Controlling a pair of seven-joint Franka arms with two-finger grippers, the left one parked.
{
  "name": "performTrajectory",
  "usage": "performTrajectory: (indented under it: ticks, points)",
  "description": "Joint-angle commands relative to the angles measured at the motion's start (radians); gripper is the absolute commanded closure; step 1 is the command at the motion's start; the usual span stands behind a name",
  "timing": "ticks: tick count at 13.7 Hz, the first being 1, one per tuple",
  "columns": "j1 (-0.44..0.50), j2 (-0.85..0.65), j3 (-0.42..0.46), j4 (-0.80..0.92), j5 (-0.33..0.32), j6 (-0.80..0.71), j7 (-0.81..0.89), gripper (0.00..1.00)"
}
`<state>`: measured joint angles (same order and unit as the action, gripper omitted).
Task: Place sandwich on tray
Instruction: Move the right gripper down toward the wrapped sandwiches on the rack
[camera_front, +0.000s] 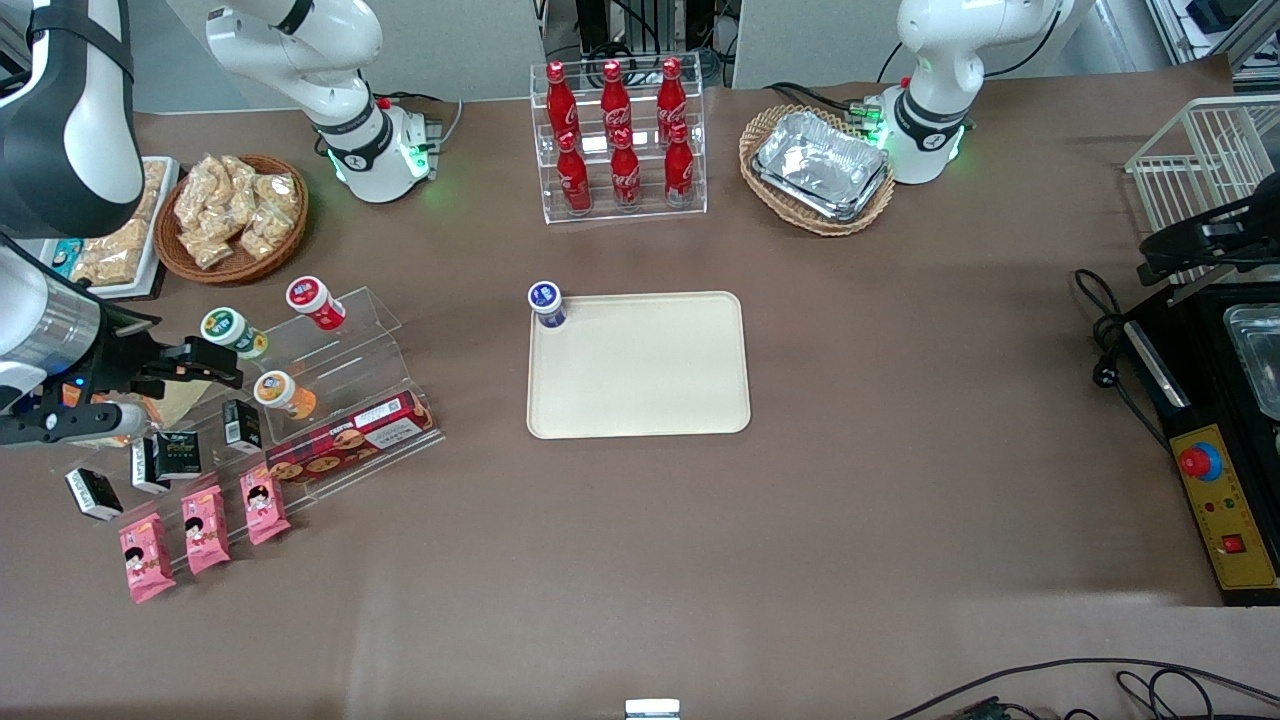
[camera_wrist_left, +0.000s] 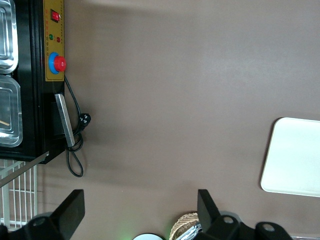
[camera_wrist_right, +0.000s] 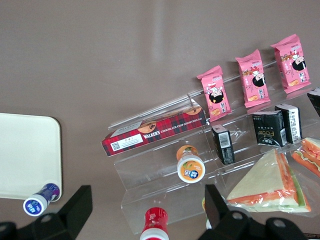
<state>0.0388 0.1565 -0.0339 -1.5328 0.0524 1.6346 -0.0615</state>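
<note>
Two things matter to you here, and they sit well apart: the sandwich at the working arm's end of the table and the tray in the middle. Start at the working arm's end, where your gripper hangs over the clear stepped rack. In the wrist view its jaws stand wide apart with nothing held between them. The sandwich lies flat on a step of that rack, outside the gap and just beside one finger, its orange-red filling edge showing through the clear wrap. A second wrapped wedge lies next to it. Black cartons stand one step nearer the front camera than the sandwich, and three pink snack packets lie nearer still. On the same rack you see a green-lidded pot, a red-capped bottle, an orange-lidded pot beside the sandwich, and a red tartan biscuit box along a lower step. A wicker basket of snack bags sits farther from the front camera than the rack. Moving on toward the middle, the tray lies flat on the brown table with one thing on it, a blue-capped bottle standing in the corner closest to the rack. Farther from the front camera than the tray stands a clear rack of cola bottles, and toward the parked arm's end, beside that rack, a wicker basket holding foil trays.
</note>
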Motion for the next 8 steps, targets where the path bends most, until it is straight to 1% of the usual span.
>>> performTrajectory:
  ticks: [1, 4, 8]
  points:
    - [-0.011, -0.024, -0.004, 0.008, 0.023, -0.018, -0.012, 0.00]
    - [-0.019, -0.025, -0.012, 0.011, 0.017, -0.025, -0.015, 0.00]
    - [-0.027, -0.051, -0.069, 0.008, 0.024, -0.079, -0.026, 0.00]
